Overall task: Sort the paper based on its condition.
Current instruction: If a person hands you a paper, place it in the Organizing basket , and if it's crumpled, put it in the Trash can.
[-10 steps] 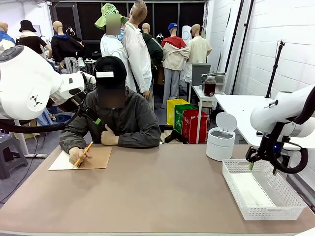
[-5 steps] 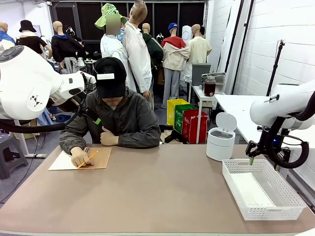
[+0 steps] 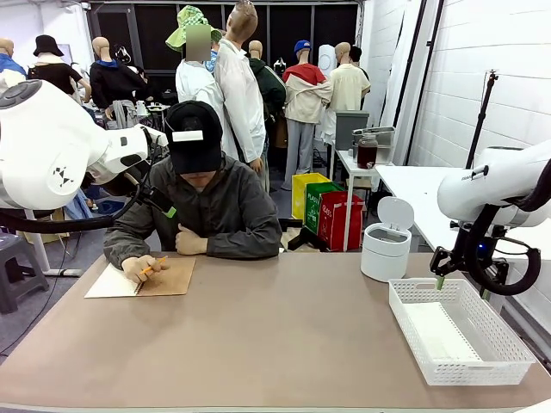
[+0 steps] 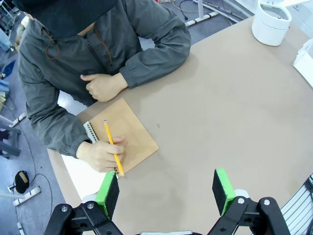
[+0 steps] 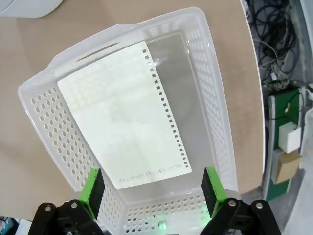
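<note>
A white sheet of paper (image 5: 122, 112) with a punched edge lies flat in the white mesh basket (image 5: 39, 112) at the table's right (image 3: 508, 348); the same paper (image 3: 435, 331) shows from the front. My right gripper (image 3: 441, 277) hovers open above the basket's far end, with nothing between its green pads (image 5: 152, 188). My left gripper (image 4: 165, 192) is open and high over the table's left side, looking down on a spiral notepad (image 4: 129, 134) with brown backing. The person's hand (image 4: 100, 154) rests a pencil there (image 3: 142, 268).
A white lidded bin (image 3: 385, 249) stands at the far side, left of the basket. The person sits at the far left edge, both forearms on the table. Bare brown tabletop (image 3: 284, 335) spreads between notepad and basket.
My right gripper has lifted a little above the basket, still open. The person's hand with the pencil has shifted slightly on the notepad.
</note>
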Tool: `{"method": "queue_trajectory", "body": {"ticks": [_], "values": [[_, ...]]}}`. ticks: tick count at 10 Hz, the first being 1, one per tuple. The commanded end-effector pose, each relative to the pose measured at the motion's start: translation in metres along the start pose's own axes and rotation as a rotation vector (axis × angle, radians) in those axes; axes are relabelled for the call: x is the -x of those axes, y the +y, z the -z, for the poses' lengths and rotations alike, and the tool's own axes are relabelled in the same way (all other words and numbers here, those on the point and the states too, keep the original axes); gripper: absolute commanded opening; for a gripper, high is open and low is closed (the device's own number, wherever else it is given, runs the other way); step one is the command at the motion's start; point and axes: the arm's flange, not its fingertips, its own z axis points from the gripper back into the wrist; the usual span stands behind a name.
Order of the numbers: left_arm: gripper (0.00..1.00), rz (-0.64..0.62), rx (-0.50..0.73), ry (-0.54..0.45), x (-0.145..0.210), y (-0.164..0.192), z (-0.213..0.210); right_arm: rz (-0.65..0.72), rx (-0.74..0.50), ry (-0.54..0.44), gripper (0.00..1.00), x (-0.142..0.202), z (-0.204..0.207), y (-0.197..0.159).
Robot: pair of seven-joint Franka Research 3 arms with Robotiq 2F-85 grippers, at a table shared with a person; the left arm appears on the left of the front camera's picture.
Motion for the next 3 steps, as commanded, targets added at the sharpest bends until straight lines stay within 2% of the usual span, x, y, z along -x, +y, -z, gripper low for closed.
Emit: {"method": "queue_trajectory", "body": {"ticks": [1,3], "values": [[1.0,0.001,0.001,-0.002,0.0,0.0008,-0.0006,-0.007,-0.001,0.002,1.0,-0.0007,0.0014,-0.0026],[1.0,0.001,0.001,-0.002,0.0,0.0008,-0.0006,-0.007,-0.001,0.002,1.0,-0.0007,0.0014,-0.0026]]}}
